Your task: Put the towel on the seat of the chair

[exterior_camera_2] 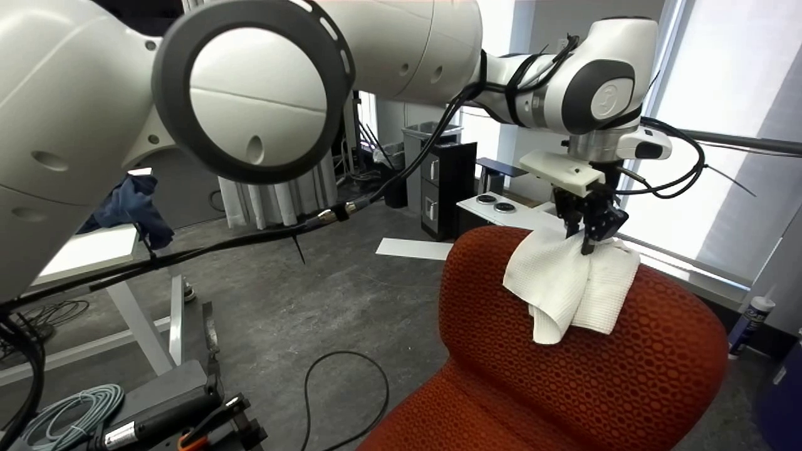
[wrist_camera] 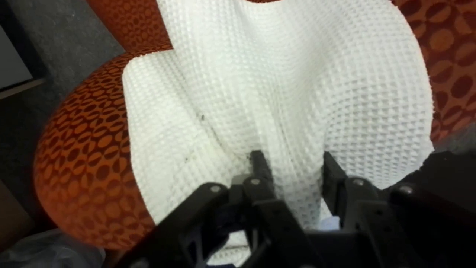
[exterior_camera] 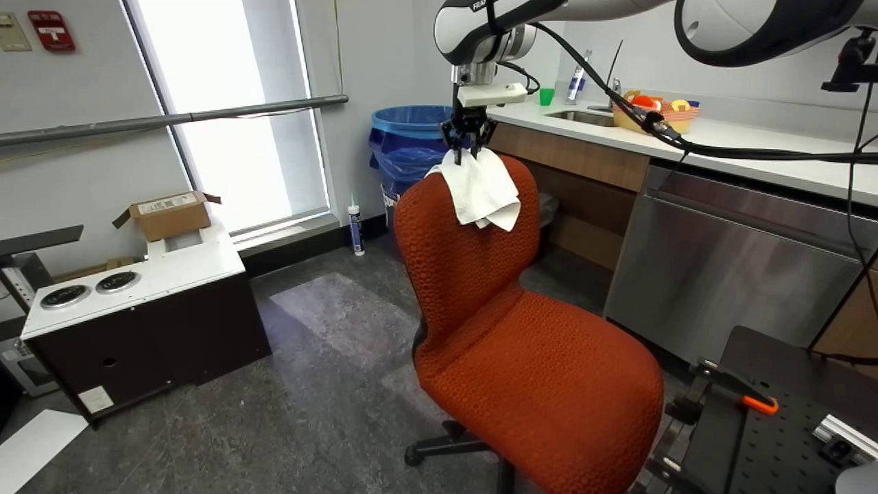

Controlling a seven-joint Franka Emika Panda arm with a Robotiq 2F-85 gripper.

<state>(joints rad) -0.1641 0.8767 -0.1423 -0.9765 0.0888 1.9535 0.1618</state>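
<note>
White waffle weave fills the gap between my fingers (wrist_camera: 261,167): they grip a bunched ridge of the towel (exterior_camera: 483,195), though how firmly I cannot tell. It hangs at the top of the chair back (exterior_camera: 456,267), loose corners falling down the front, and none of it lies on the seat (exterior_camera: 549,370), which in an exterior view sits lower, to the near right. I judge this to be the grasp, with carrying and laying down yet to come. Next I should rise until every hanging edge clears the chair back, travel near and right over the seat, sink until the towel settles there, and only then spread my fingers.
</note>
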